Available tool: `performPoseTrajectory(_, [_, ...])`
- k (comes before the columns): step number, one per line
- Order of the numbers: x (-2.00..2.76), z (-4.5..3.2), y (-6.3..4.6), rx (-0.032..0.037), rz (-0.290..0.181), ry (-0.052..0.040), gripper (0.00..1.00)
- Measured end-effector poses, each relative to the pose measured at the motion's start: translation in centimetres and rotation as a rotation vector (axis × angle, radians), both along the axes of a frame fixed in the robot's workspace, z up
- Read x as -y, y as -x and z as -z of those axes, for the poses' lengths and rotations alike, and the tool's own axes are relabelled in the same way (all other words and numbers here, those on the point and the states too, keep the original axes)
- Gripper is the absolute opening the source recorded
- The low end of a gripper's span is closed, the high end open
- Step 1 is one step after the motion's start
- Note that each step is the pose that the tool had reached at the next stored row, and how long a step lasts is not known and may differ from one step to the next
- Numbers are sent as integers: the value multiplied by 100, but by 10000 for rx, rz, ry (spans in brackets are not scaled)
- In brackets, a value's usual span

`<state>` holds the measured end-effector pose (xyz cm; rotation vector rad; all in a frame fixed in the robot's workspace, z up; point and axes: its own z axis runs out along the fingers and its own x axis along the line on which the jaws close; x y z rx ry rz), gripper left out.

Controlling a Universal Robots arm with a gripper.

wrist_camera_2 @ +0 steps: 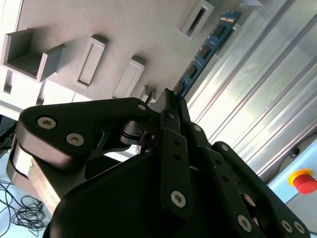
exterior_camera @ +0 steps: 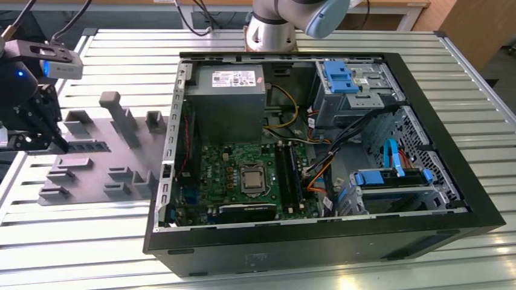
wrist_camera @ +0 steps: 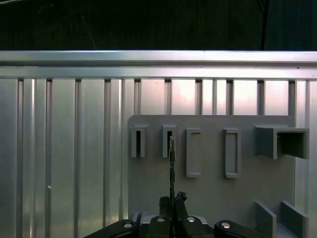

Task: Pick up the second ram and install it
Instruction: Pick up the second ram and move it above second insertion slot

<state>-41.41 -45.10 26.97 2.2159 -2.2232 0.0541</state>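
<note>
The second ram [wrist_camera_2: 205, 49] is a thin blue stick with small dark chips, and my gripper [wrist_camera_2: 171, 101] is shut on one end of it. It reaches out from the fingertips over the grey holder plate [wrist_camera_2: 94, 25]. In the first wrist view the ram [wrist_camera: 171, 163] shows edge-on, running from my gripper [wrist_camera: 172, 201] toward a narrow slot of the holder plate [wrist_camera: 208, 198]. In the exterior view my gripper [exterior_camera: 50, 140] is at the far left with the ram [exterior_camera: 87, 145] over the holder plate [exterior_camera: 96, 166]. The motherboard's black slots [exterior_camera: 290, 175] lie inside the open case.
The open computer case [exterior_camera: 322, 241] lies on the slatted aluminium table [exterior_camera: 81, 241], with a power supply [exterior_camera: 228, 103], blue drive brackets [exterior_camera: 339, 75] and loose cables inside. Raised grey blocks [exterior_camera: 117, 118] stand on the holder plate. A red stop button [wrist_camera_2: 303, 181] sits beyond the table.
</note>
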Motion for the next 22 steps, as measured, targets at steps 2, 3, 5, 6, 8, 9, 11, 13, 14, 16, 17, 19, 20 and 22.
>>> performPoseTrajectory(2, [0, -11, 0, -1, 0, 0, 14])
performPoseTrajectory(3, [0, -16, 0, 1, 0, 0, 14])
performPoseTrajectory(5, [0, -28, 0, 0, 0, 0, 14])
performPoseTrajectory(6, [0, -34, 0, 0, 0, 0, 14])
performPoseTrajectory(8, [0, -46, 0, 0, 1, 0, 14])
performPoseTrajectory(9, [0, -52, 0, 0, 1, 0, 14])
performPoseTrajectory(11, [0, -64, 0, 1, 0, 0, 14])
performPoseTrajectory(13, [0, -79, 0, 0, 0, 0, 14])
performPoseTrajectory(14, [0, -86, 0, -1, 0, 0, 14])
performPoseTrajectory(16, [0, -102, 0, -1, 0, 1, 14])
performPoseTrajectory(17, [0, -110, 0, 0, 0, 0, 14])
performPoseTrajectory(19, [0, -125, 0, 0, 0, 0, 14])
performPoseTrajectory(20, [0, -134, 0, 0, 0, 0, 14])
performPoseTrajectory(22, [0, -152, 0, 0, 0, 0, 14])
